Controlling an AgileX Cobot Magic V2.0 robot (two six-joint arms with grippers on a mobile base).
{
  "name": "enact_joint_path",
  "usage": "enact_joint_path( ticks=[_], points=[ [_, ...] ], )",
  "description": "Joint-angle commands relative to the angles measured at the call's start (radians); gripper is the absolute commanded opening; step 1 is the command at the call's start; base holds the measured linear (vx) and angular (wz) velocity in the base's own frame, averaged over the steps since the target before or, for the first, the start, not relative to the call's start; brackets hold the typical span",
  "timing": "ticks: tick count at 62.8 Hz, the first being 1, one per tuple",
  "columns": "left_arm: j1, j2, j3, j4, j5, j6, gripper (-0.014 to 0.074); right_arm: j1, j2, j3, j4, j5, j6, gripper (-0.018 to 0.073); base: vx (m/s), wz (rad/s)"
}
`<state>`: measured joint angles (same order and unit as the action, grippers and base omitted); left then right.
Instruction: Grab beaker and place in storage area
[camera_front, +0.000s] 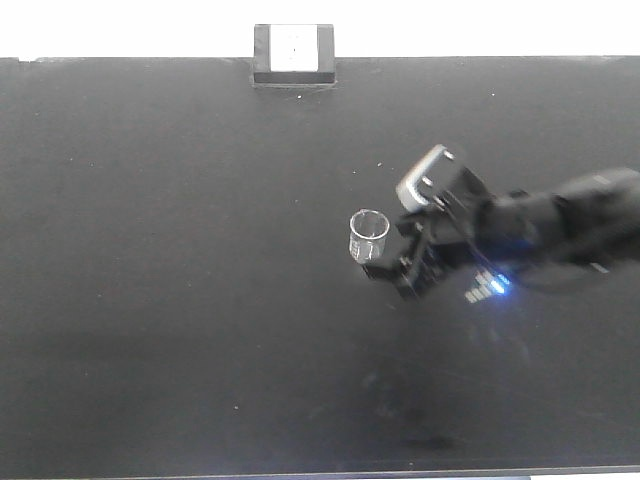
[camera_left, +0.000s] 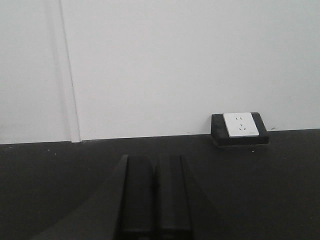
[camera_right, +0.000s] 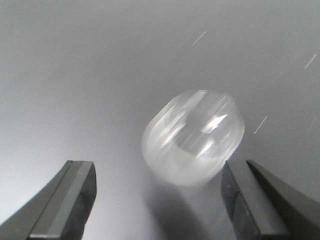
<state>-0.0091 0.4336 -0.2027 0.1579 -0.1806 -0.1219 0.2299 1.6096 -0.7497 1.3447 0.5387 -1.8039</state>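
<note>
Black and matte, the table (camera_front: 150, 250) fills the front view up to a white wall, with a small black block with a white face (camera_front: 293, 54) at its far edge; we take this wide dark top to be the storage area itself. On it the beaker (camera_front: 367, 237) stands upright near the middle, and we see the right pincer (camera_front: 392, 262) just beside it, reaching in from the right, apparently not touching it. From the left wrist we see the left pincer (camera_left: 154, 200) with its two fingers drawn together on nothing, pointing along the table toward that same block (camera_left: 240, 128). From the right wrist the beaker (camera_right: 193, 137) shows blurred, lying ahead of and between the wide-spread fingers (camera_right: 70, 200), clear of both. We judge it light, stiff, slick and breakable, so we would take it across the straight wall at mid-height, squeezing gently and clear of the lip.
</note>
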Motion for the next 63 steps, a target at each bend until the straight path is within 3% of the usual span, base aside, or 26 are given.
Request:
enact_joint_path(
  ticks=[1,19,36,44,55,63],
  points=[
    [0.000,0.010,-0.033,-0.008,-0.086,-0.008,-0.0006,-0.005,-0.170,0.038,0.049,0.032,0.012,0.0575,0.00,0.00],
    [0.000,0.010,-0.033,-0.008,-0.086,-0.008,-0.0006,-0.005,-0.463,0.074,0.117,-0.023,0.084,0.0575,0.00,0.00],
    [0.000,0.010,-0.033,-0.008,-0.086,-0.008,-0.0006,-0.005,-0.571,0.074,0.167,-0.153,0.104,0.0566,0.00,0.00],
    [0.000,0.010,-0.033,-0.008,-0.086,-0.008,-0.0006,-0.005,-0.585,0.074,0.249,-0.200,0.104,0.0533,0.00,0.00],
    [0.000,0.010,-0.033,-0.008,-0.086,-0.008,-0.0006,-0.005,-0.594,0.074,0.340,-0.242,0.104,0.0419,0.00,0.00],
    [0.000,0.010,-0.033,-0.008,-0.086,-0.008,-0.0006,-0.005,-0.611,0.082,0.307,-0.317,0.103,0.0221,0.00,0.00]
  ],
)
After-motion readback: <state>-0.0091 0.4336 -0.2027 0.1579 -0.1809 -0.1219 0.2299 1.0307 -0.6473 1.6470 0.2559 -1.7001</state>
